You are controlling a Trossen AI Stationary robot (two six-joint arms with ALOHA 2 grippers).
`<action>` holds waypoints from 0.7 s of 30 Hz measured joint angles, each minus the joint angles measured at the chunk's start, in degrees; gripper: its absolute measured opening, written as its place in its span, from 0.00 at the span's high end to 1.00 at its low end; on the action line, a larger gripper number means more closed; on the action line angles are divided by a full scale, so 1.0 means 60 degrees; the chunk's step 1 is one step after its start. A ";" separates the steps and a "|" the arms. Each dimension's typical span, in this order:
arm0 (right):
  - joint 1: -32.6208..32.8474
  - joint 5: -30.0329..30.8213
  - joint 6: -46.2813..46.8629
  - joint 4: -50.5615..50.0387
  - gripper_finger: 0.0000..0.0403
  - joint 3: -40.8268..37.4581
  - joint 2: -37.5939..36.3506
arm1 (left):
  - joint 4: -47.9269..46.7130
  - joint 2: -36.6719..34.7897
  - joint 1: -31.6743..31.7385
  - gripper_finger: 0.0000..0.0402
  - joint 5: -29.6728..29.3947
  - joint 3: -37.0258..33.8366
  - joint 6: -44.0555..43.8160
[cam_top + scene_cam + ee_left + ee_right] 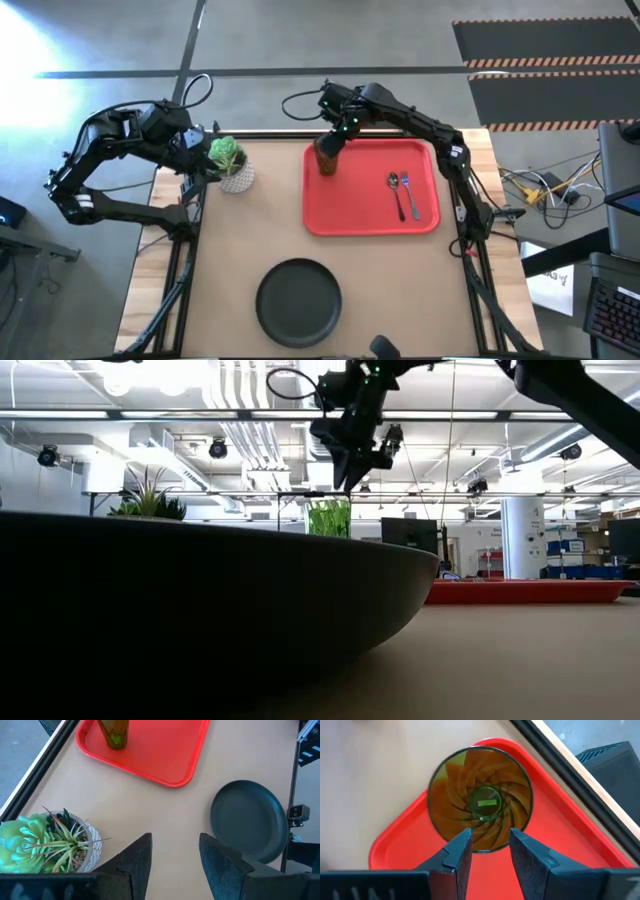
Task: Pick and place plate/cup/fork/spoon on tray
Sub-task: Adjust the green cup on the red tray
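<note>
The olive-green cup stands upright on its base in the far left corner of the red tray. My right gripper hovers open just above the cup, pointing steeply down, with nothing between its fingers. The spoon and the fork lie side by side on the right half of the tray. Near the table's front edge the dark plate lies flat on the table. My left gripper waits open, high over the table's left edge.
A white pot with a green plant stands on the table left of the tray, below my left gripper. Bare tabletop lies between the tray and the plate. In the low view the plate fills the foreground.
</note>
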 joint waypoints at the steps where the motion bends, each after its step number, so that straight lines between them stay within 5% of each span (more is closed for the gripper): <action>1: -0.0075 0.0000 -0.0005 -0.0019 0.70 -0.0002 0.0060 | 0.0000 0.0000 -0.0001 0.63 0.0000 0.0000 0.0000; 21: -0.0489 -0.0111 -0.0191 -0.0131 0.70 -0.0004 0.0979 | -0.0004 -0.0004 0.0000 0.63 0.0000 0.0000 0.0007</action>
